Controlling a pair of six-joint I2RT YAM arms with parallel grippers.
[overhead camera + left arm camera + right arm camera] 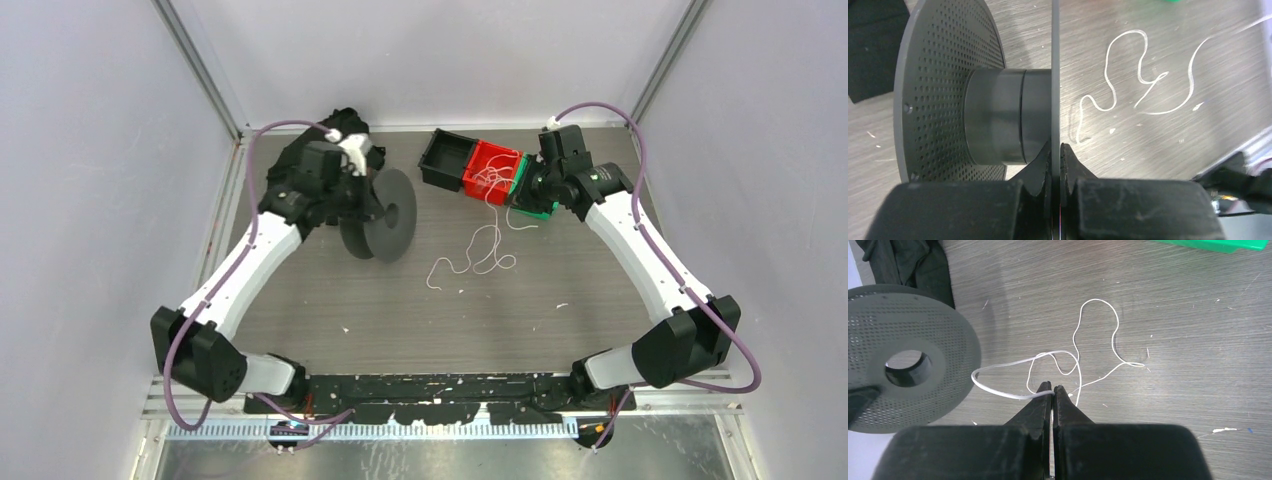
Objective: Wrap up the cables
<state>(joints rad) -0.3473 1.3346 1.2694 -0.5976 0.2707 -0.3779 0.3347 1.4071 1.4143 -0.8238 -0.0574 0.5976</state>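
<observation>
A thin white cable [478, 256] lies in curly loops on the table; it also shows in the left wrist view [1143, 80]. More white cables [492, 178] are piled in the red bin [478, 160]. My left gripper [372, 203] is shut on the thin flange [1055, 75] of a grey perforated spool [388, 215], holding it on edge. My right gripper [522, 192] is beside the red bin. In the right wrist view it [1053, 389] is shut on a white cable [998, 390] that loops left and trails across the table.
A black bin [443, 160] adjoins the red bin on its left and a green bin [540, 207] on its right. Black cloth [335, 125] lies at the back left behind the spool. Small white scraps [553, 306] dot the table.
</observation>
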